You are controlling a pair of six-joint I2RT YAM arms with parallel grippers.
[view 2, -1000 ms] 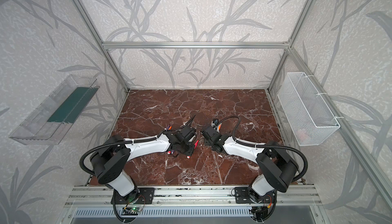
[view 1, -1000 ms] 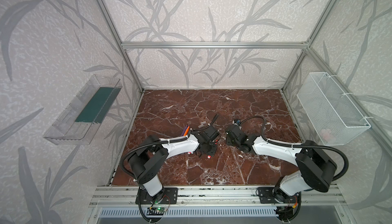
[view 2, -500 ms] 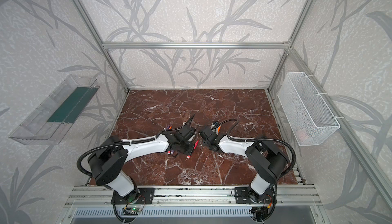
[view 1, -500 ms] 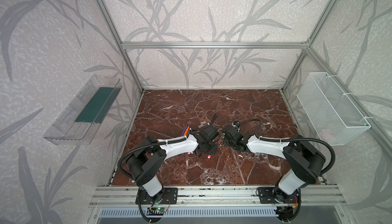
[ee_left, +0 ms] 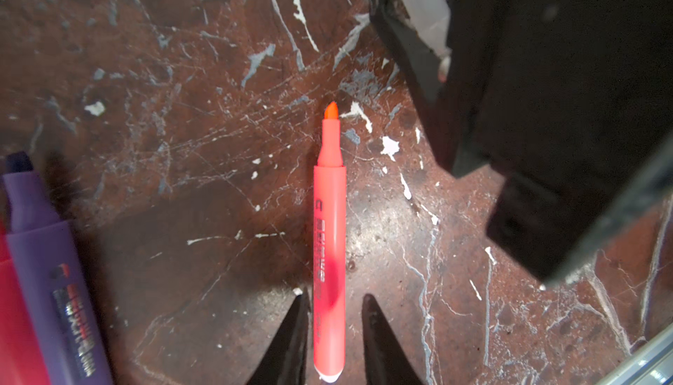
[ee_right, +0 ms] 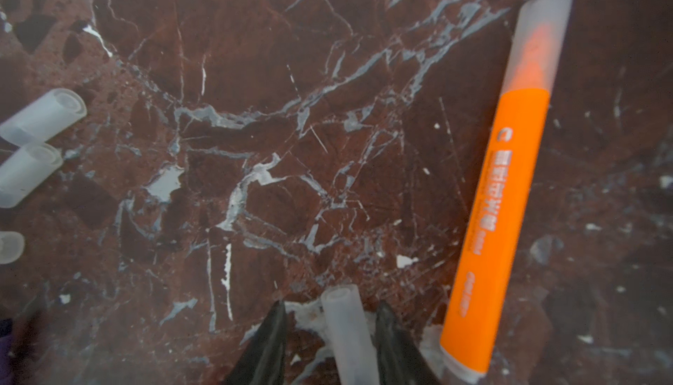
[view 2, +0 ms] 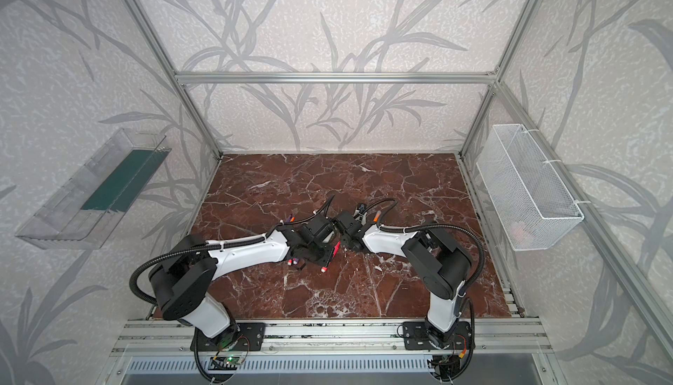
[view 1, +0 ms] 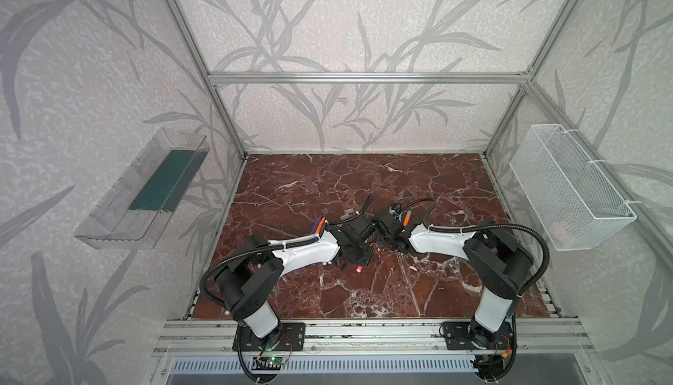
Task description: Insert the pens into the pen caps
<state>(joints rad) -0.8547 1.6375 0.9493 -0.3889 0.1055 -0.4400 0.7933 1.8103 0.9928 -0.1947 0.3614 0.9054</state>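
The right pincer [ee_right: 330, 303], part open around a cap [ee_right: 346, 332], has swung in beside the left pincer [ee_left: 334, 295], which is part open over a pink pen [ee_left: 329, 219] on the bench [view 1: 364, 190]; its tip is near the cap, not yet inserted.

Robot arms [view 1: 306, 252]: two. Two purple pens [ee_left: 47, 274], two orange pens [ee_right: 506, 197], two pink-red pens [ee_left: 329, 248]: six in all, three seen uncapped in the left wrist view. Five pen caps [ee_right: 43, 115] visible: four loose, one fitted on an orange pen. Clear wall tray [view 1: 120, 215], wire basket [view 1: 582, 219]: one each.
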